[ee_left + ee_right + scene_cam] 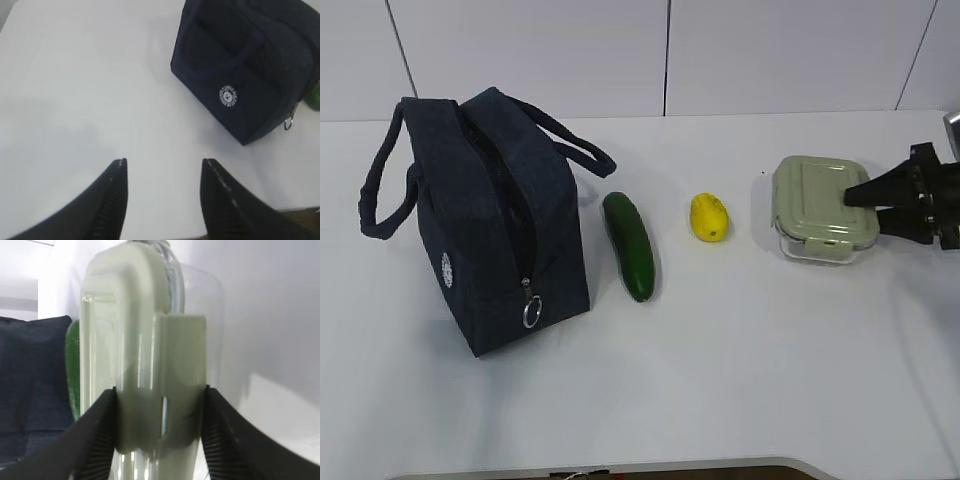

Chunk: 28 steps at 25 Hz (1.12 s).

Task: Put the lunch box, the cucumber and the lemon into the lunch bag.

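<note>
Sitting between the right fingers (pixel 100 440), the lunch box (pixel 145 365) touches both.

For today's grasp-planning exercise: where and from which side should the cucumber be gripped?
Grip the cucumber across its middle, coming from above. It lies flat on the table, its long axis running away from the camera, so jaws closing across its narrow width fit, clear of the lunch bag and lemon.

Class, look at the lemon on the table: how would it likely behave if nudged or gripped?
The lemon is a rounded oval lying free on the smooth table, so a nudge would probably roll it. Its pointed tip suggests a wobbling, curved path. Small and glossy, it may slip from a narrow pinch.
</note>
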Each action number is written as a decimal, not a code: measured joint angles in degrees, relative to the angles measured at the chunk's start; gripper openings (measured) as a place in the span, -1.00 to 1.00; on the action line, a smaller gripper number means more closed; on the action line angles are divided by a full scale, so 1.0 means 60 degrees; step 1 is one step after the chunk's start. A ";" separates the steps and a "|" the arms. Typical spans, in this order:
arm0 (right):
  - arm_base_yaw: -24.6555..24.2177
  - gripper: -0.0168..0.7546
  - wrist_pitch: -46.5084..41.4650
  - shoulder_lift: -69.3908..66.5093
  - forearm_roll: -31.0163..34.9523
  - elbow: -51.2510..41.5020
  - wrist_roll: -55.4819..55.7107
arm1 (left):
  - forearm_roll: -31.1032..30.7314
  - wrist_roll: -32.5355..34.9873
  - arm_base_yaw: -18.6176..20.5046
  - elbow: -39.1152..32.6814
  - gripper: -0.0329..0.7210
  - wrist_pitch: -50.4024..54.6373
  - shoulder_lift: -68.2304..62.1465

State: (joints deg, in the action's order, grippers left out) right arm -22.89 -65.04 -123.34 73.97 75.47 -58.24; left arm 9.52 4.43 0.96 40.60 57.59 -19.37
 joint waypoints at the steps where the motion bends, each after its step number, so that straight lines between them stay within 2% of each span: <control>1: 0.0000 0.02 0.0000 0.0094 0.0000 0.0000 0.0087 | 0.0196 0.0000 0.0000 0.0040 -0.01 -0.0184 -0.0255; 11: 0.0000 0.02 -0.0055 0.1053 -0.0034 0.0240 0.0787 | 0.2312 0.0396 0.0000 0.0154 -0.04 -0.1743 -0.2668; 16: 0.0119 0.02 -0.0073 0.1380 -0.0034 0.0373 0.0982 | 0.3442 0.0774 0.0000 0.0740 -0.04 -0.1913 -0.4155; 19: 0.0482 0.02 -0.0073 0.1417 -0.0069 0.0670 0.1224 | 0.4041 0.0955 0.0000 0.1288 -0.04 -0.1895 -0.5085; 22: 0.0923 0.02 -0.0115 0.1417 -0.0110 0.1019 0.1437 | 0.4228 0.1013 0.0000 0.1847 -0.02 -0.1764 -0.6007; 25: 0.1340 0.02 -0.0204 0.1417 -0.0148 0.1473 0.1633 | 0.4543 0.1091 0.0000 0.2309 0.09 -0.1430 -0.6931; 28: 0.1684 0.02 -0.0306 0.1417 -0.0167 0.1990 0.1811 | 0.5364 0.1379 0.0000 0.2520 0.20 -0.1244 -0.7804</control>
State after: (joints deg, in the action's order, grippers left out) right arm -12.78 -66.88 -114.83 72.97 87.41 -47.37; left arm 41.70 12.71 0.96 55.71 50.13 -66.19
